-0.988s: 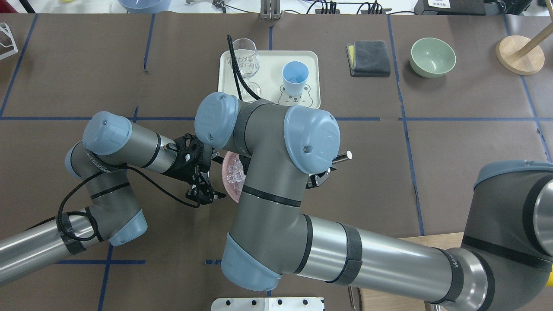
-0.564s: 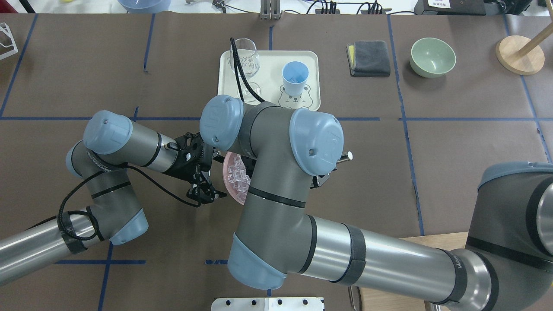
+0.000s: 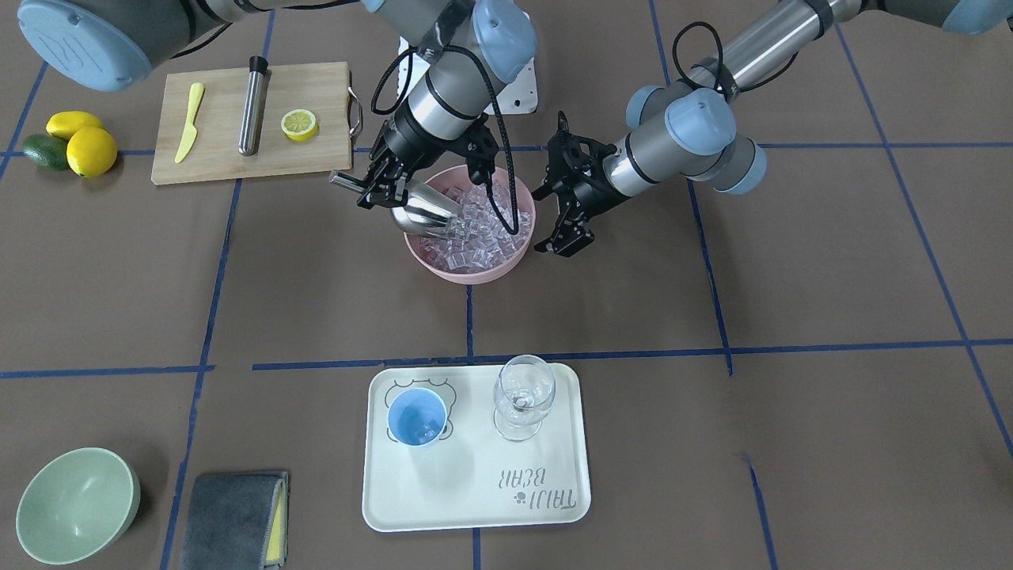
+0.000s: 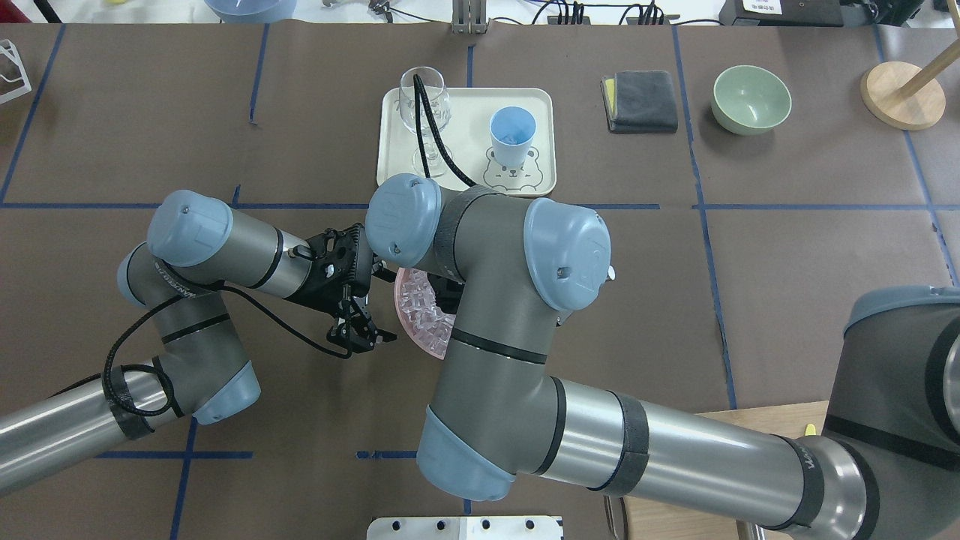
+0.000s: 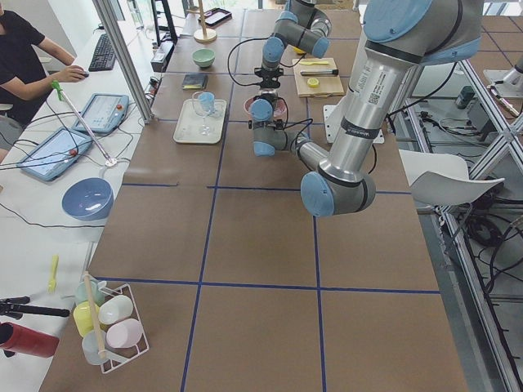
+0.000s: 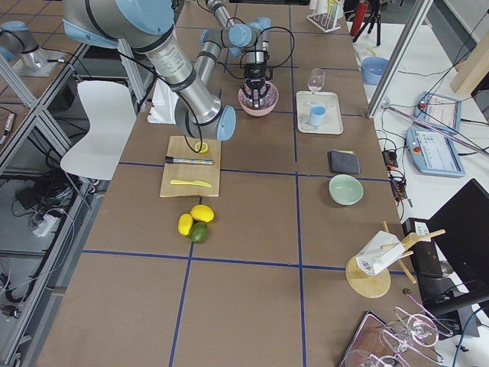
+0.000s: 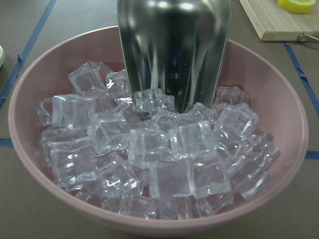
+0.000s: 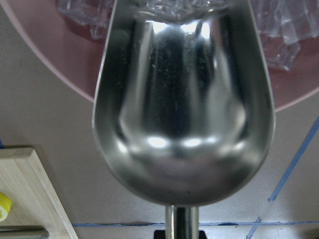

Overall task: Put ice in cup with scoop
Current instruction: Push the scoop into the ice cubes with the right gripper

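Note:
The ice (image 3: 475,229) fills a pink bowl (image 3: 467,273) at mid-table. My right gripper (image 3: 378,190) is shut on the rod handle of the steel scoop (image 3: 423,214), whose trough tilts down with its mouth pushed into the ice. The scoop shows in the right wrist view (image 8: 182,124) and the left wrist view (image 7: 174,50), its lip among the cubes (image 7: 169,149). My left gripper (image 3: 549,223) is open and empty beside the bowl, apart from it. The light-blue cup (image 3: 417,417) stands on a cream tray (image 3: 475,507) with a few cubes inside.
A clear wine glass (image 3: 522,396) stands next to the cup on the tray. A cutting board (image 3: 253,158) with a steel cylinder, yellow knife and lemon half lies behind the bowl. A green bowl (image 3: 75,503) and grey cloth (image 3: 233,518) sit at the near left.
My right arm has lowered a little, driving the scoop into the ice. My left gripper has hardly moved.

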